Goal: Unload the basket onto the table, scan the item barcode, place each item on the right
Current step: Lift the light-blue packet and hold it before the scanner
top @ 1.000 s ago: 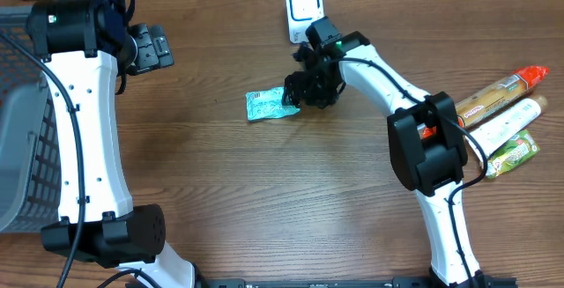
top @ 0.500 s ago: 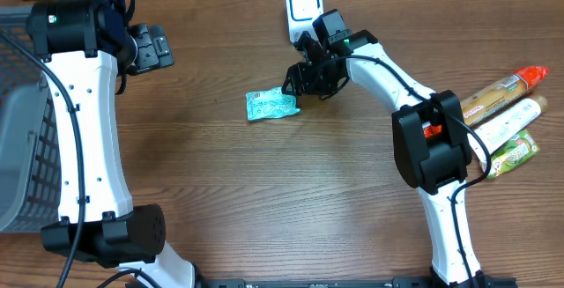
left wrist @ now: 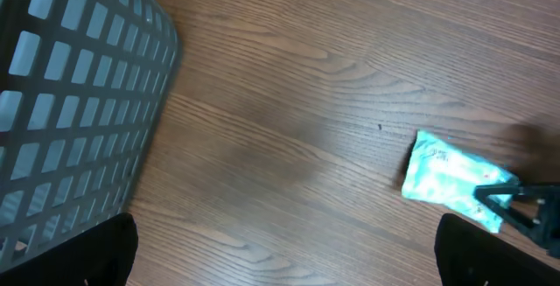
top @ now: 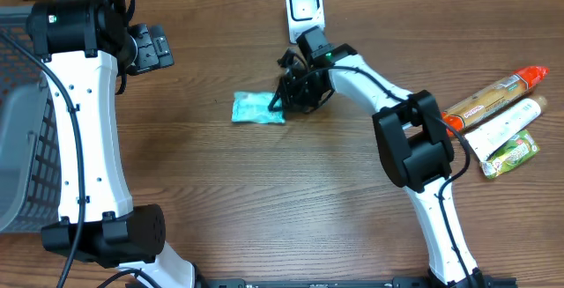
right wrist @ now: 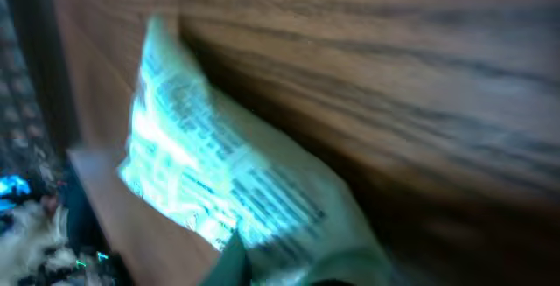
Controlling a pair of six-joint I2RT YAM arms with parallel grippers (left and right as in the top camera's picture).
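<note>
Right gripper (top: 280, 101) clenched on the packet's (top: 256, 109) edge — packet lying on the table (top: 220, 200), seven o'clock from the scanner (top: 303, 4). Left gripper (top: 152, 47) gapes, empty. Grasp looks done — lifting and scanning remain.

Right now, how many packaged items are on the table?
4. Teal packet mid-table at the right gripper; orange-capped tube, white tube, green pouch at the table's right edge. The basket could hide more.
</note>
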